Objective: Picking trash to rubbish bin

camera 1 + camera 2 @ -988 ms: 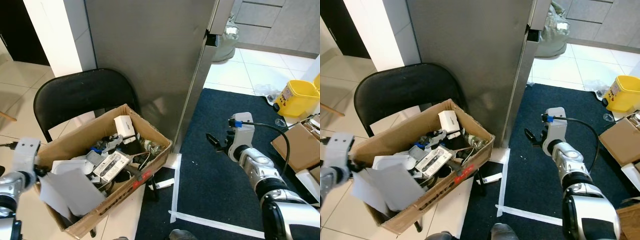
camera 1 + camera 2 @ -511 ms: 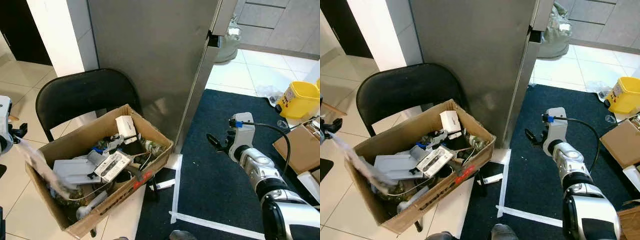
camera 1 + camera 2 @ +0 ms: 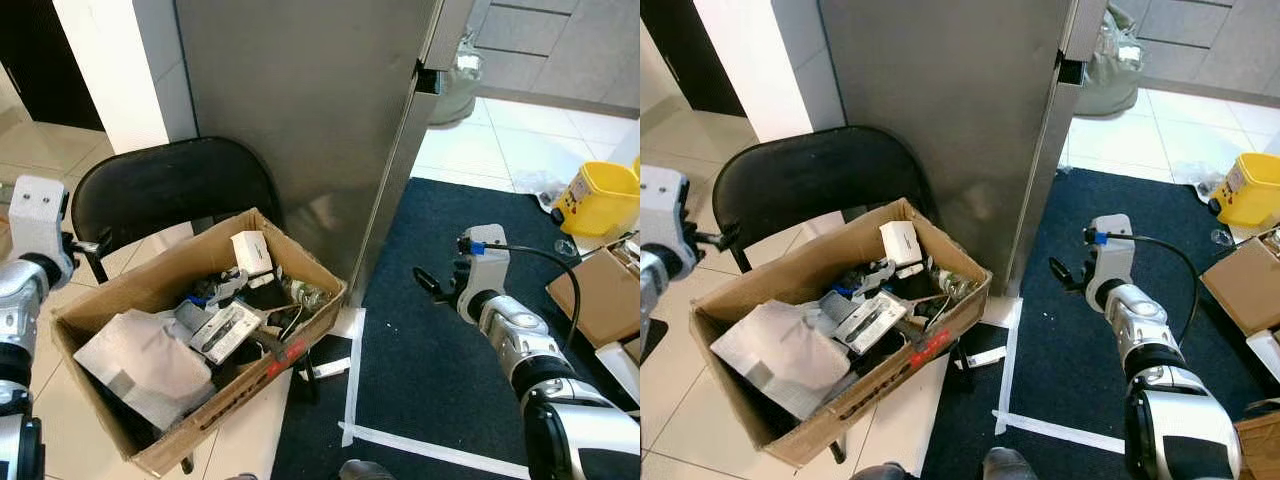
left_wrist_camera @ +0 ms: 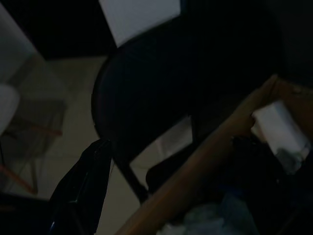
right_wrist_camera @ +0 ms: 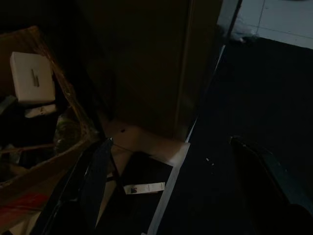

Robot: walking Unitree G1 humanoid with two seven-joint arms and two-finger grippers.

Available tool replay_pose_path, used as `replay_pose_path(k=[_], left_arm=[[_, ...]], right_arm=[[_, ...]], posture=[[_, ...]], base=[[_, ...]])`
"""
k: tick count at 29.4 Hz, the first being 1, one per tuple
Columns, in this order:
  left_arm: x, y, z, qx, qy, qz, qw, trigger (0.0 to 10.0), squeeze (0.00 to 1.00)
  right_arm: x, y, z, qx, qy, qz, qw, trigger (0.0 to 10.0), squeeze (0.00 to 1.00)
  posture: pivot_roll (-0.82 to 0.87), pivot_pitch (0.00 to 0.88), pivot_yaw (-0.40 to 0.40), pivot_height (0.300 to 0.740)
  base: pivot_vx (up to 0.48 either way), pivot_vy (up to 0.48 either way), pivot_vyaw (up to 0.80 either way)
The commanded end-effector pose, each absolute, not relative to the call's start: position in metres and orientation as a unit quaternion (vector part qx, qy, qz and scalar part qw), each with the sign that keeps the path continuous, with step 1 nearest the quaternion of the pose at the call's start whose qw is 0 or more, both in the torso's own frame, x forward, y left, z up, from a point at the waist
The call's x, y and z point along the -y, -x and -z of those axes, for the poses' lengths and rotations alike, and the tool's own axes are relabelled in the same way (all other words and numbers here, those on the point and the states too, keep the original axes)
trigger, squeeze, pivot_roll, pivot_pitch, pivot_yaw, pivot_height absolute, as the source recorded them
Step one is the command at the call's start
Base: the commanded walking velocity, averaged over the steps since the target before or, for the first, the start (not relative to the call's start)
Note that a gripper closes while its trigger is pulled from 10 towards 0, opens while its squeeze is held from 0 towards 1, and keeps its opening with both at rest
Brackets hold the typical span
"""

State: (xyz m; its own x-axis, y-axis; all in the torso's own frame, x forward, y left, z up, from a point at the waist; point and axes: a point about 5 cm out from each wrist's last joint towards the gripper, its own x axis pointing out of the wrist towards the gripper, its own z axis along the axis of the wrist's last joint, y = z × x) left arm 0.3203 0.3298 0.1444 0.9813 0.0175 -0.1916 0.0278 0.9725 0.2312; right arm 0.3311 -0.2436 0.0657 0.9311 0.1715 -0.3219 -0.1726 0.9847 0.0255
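spread fingers (image 5: pixel 93 181), dim cardboard box (image 5: pixel 58 152), carpet (image 5: pixel 244 98)

Trash-filled cardboard box (image 3: pixel 300 330) on black folding chair (image 3: pixel 160 190), tiled floor (image 3: pixel 40 440) beneath.

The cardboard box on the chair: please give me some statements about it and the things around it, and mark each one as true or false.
1. The cardboard box rests on a black chair. True.
2. The cardboard box is empty. False: it holds mixed trash, among it a crumpled grey sheet and a small white box.
3. The right gripper holds the white box. False: its fingers stand apart with nothing between them, above the dark rug.
4. A yellow bucket stands on the far right side of the rug. True.
5. The left gripper is inside the cardboard box. False: it is outside it, near the chair's back.
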Motion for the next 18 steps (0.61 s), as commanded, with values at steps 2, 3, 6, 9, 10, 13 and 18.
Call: replay_pose_path(k=[2,3,6,9,10,13,18], left_arm=[[-0.313,-0.323,-0.143,-0.070,-0.097,0.039,0.992,10.0,1.00],[-0.306,-0.324,-0.146,-0.054,-0.087,0.059,0.993,10.0,0.06],[-0.291,-0.323,-0.149,-0.019,-0.050,0.104,0.993,10.0,0.00],[-0.282,-0.323,-0.148,-0.007,-0.021,0.123,0.992,10.0,0.00],[-0.276,-0.323,-0.146,-0.004,-0.009,0.132,0.991,10.0,0.00],[-0.268,-0.323,-0.141,-0.004,0.003,0.142,0.990,10.0,0.00],[-0.260,-0.323,-0.135,-0.007,0.002,0.150,0.989,10.0,0.00]], right_arm=[[0.246,-0.330,-0.065,-0.168,0.004,-0.082,0.982,10.0,0.00],[0.246,-0.331,-0.065,-0.167,0.004,-0.079,0.983,10.0,0.00],[0.247,-0.331,-0.065,-0.166,0.006,-0.073,0.983,10.0,0.00],[0.247,-0.331,-0.065,-0.166,0.006,-0.070,0.984,10.0,0.00],[0.247,-0.331,-0.065,-0.166,0.006,-0.069,0.984,10.0,0.00],[0.247,-0.331,-0.065,-0.164,0.005,-0.066,0.984,10.0,0.00],[0.247,-0.331,-0.065,-0.164,0.007,-0.062,0.985,10.0,0.00]], posture=[[-0.08,0.000,-0.025,0.740],[-0.08,0.000,-0.027,0.740],[-0.08,0.000,-0.027,0.740],[-0.08,0.000,-0.027,0.740],[-0.08,0.000,-0.027,0.740],[-0.08,0.000,-0.027,0.740],[-0.09,0.000,-0.023,0.740]], base=[[0.000,0.000,0.00],[0.000,0.000,0.00],[0.000,0.000,0.00],[0.000,0.000,0.00],[0.000,0.000,0.00],[0.000,0.000,0.00],[0.000,0.000,0.00]])
